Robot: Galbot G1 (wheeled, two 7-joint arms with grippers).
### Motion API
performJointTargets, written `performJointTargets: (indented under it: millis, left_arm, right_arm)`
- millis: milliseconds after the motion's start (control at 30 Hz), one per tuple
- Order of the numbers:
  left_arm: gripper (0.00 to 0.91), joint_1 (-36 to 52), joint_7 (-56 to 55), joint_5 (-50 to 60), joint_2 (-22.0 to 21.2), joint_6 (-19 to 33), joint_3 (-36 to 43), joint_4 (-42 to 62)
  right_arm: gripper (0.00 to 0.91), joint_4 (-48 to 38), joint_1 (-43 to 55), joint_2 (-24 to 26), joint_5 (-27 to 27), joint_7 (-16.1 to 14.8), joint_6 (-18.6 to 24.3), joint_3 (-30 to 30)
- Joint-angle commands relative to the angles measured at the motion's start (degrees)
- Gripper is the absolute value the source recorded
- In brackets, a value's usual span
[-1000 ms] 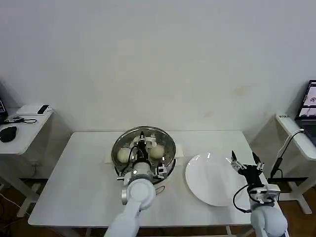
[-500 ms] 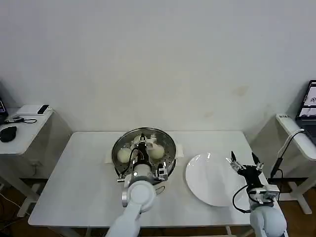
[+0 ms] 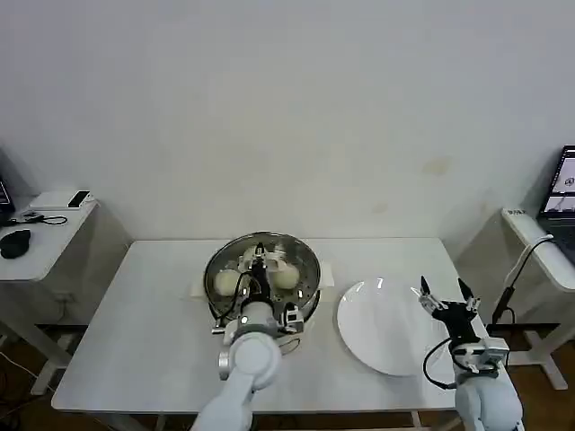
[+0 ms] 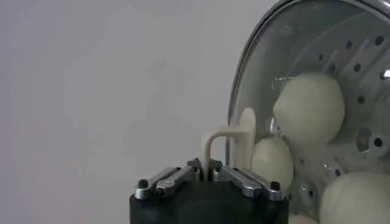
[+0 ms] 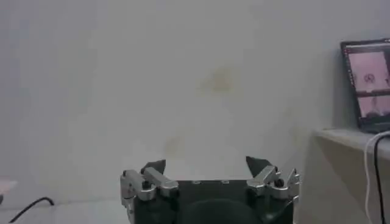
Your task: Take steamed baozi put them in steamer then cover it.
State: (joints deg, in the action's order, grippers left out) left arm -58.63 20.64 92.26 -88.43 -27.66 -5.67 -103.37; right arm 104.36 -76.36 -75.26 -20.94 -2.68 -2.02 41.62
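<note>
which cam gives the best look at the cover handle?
Left wrist view: the cover's cream-white handle stands right in front of the left gripper, with the baozi visible through the glass. Head view shows the whole cover on the steamer, but the left arm hides most of the handle. Right wrist view faces the wall.

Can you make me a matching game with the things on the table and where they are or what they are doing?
Things:
1. round clear glass lid with a cream-white handle
2. smooth cream-white dough buns
3. flat round white plate
4. right pincer

Places or states:
A. lying bare on the table beside the shiny steel steamer
B. open, at the table's right edge
C. held by its handle in the left pincer, over the steamer
D. sitting on the steamer's perforated tray

Pairs: 1-C, 2-D, 3-A, 4-B
</note>
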Motion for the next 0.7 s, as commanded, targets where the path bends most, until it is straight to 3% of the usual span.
performJointTargets:
  millis: [33, 700]
  left_arm:
    - [0.907, -1.7, 0.0, -3.9, 0.0, 1.0, -0.8, -3.1]
    - [0.907, -6.1, -0.9, -8.6, 2.9, 4.6, -2.5, -10.5]
  right_arm:
    - [0.907, 0.4, -0.2, 0.0, 0.1, 0.0, 0.0, 0.0]
    - [0.907, 0.2, -0.7, 0.7, 0.2, 0.1, -0.1, 0.2]
